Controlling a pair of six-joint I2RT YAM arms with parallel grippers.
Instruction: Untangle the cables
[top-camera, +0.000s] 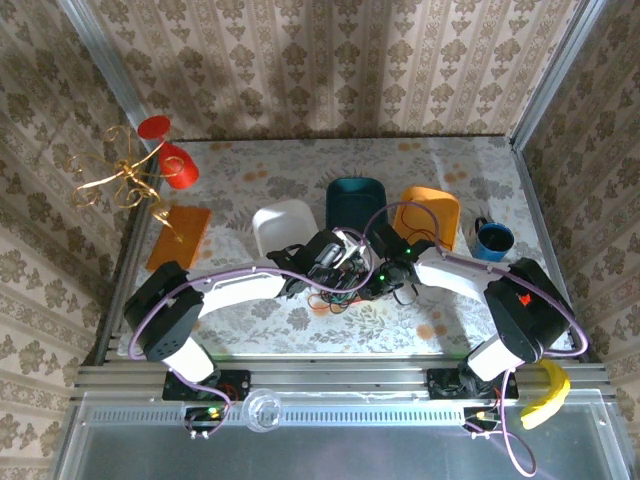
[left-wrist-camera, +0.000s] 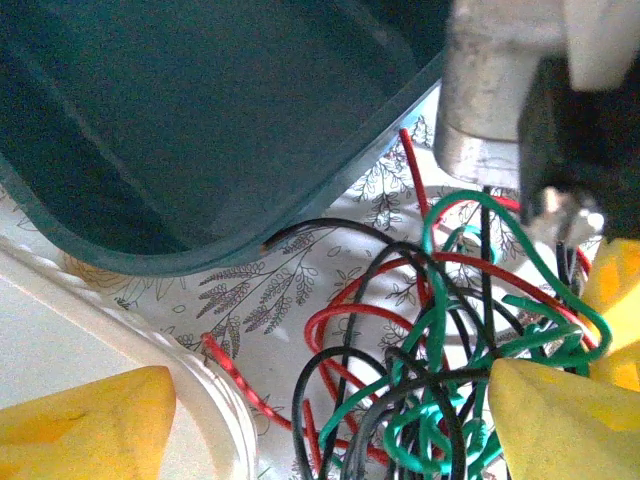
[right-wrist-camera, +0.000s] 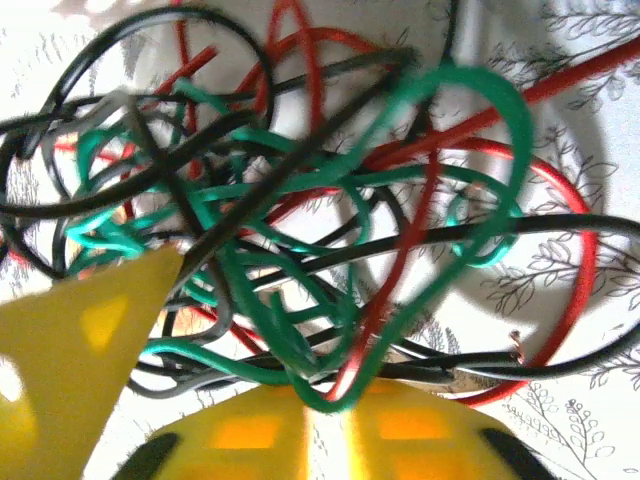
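Both arms fold inward from their bases at the near edge, and we see them meet over the middle of the flowered tabletop (top-camera: 250, 325). The left arm's dark joint housing sits out at the near left. Its white forearm runs right and a little farther back, and the wrist tips down just near of the white tub (top-camera: 280, 228) and the teal bin (top-camera: 355, 198). The right arm mirrors this, with its dark housing at the near right and its forearm reaching left, near the orange tray (top-camera: 430, 212) and the blue cup (top-camera: 493, 240). The cables (top-camera: 330, 300) lie in one knot on the table under the two wrists, just near of the teal bin. In the left wrist view we find red, green and black loops crossing one another. One black end lies at the bin's rim and a red strand runs towards the tub's rim. The left gripper (left-wrist-camera: 330, 410) stands wide open, holding nothing. One of its yellow fingers (left-wrist-camera: 80, 425) is beside the tub, and the other is up against the green loops. The right gripper (right-wrist-camera: 220, 340) is pushed low into the knot. Its yellow fingertips (right-wrist-camera: 70, 370) sit close together with green and black strands running between and across them. We cannot tell whether they are clamped on a wire.
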